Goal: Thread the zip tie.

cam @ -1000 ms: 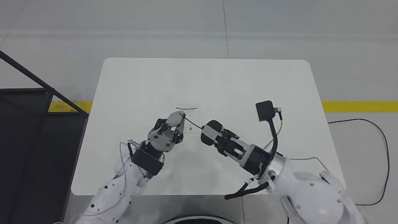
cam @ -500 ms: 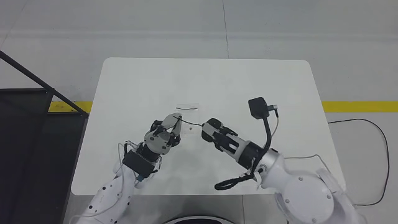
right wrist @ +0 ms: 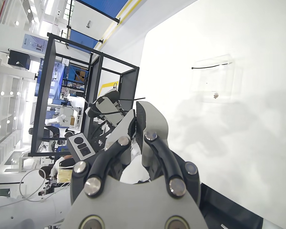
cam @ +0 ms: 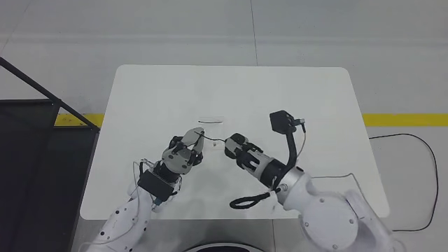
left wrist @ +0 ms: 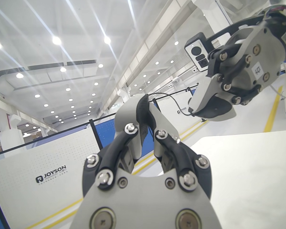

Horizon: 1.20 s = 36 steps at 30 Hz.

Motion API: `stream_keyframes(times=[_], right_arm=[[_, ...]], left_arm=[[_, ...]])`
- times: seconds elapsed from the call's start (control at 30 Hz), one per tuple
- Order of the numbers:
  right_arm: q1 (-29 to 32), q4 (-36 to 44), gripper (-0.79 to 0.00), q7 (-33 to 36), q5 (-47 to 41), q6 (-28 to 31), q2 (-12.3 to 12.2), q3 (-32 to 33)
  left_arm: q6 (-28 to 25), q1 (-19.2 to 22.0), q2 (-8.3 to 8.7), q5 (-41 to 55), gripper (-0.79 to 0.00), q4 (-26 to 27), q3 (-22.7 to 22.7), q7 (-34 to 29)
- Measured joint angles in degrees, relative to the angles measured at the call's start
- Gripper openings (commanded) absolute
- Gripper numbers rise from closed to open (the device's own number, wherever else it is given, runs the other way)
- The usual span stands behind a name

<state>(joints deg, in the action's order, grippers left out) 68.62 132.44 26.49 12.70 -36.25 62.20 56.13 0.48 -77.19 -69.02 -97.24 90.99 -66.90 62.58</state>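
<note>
Pinching one end of the zip tie (left wrist: 166, 94), the left gripper (left wrist: 145, 101) has its fingers pressed tight together. The right gripper (left wrist: 193, 113) squeezes the other end the same way.

The tie is thin and black. It bends in a small arch between the two tips, up in the air. A tiny lump sits right at the right gripper's tip. It may be the tie's head, but it is too small to be sure.

Both tips are high above the clear tray (right wrist: 212, 84). They point at each other with a small gap between them.

The clear tray lies flat on the white table (cam: 294, 98). A second black tie (right wrist: 211, 66) lies straight along one edge of the tray.

The smooth table top spreads wide around the tray, and its rounded edges are well apart from the tray. Beyond the tray, past the table's far edge, is grey floor (cam: 175, 21) with a yellow line (cam: 406, 120). A black frame (cam: 28, 154) stands off to the left of the tray, beside the table.
</note>
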Motion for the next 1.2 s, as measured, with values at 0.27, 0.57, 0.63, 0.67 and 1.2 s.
stream_keyframes(times=[0.27,0.57,0.63,0.67,1.2], right_arm=[[2.2,0.4,-0.785,-1.2,-0.4,3.0,0.3,0.5],[5.3,0.5,-0.428,-1.1,-2.5,7.4,0.2,3.3],[5.7,0.6,0.000,-1.0,-2.4,7.7,0.2,3.6],[5.9,0.6,0.000,-1.0,-2.4,8.0,0.2,3.8],[16.6,2.2,0.000,0.7,-6.2,23.1,-0.9,12.9]], left_arm=[[0.8,0.1,-0.12,-1.4,-0.785,-0.3,0.0,-0.1],[1.0,0.1,-0.31,-1.5,-0.785,-0.4,-0.1,-0.3],[0.6,0.1,-0.33,-1.2,-0.785,-0.3,-0.1,-0.2],[0.3,0.0,-0.34,-0.9,-0.785,-0.2,-0.2,-0.1],[-6.2,-5.9,0.22,2.5,-0.785,9.3,-1.7,-2.4]])
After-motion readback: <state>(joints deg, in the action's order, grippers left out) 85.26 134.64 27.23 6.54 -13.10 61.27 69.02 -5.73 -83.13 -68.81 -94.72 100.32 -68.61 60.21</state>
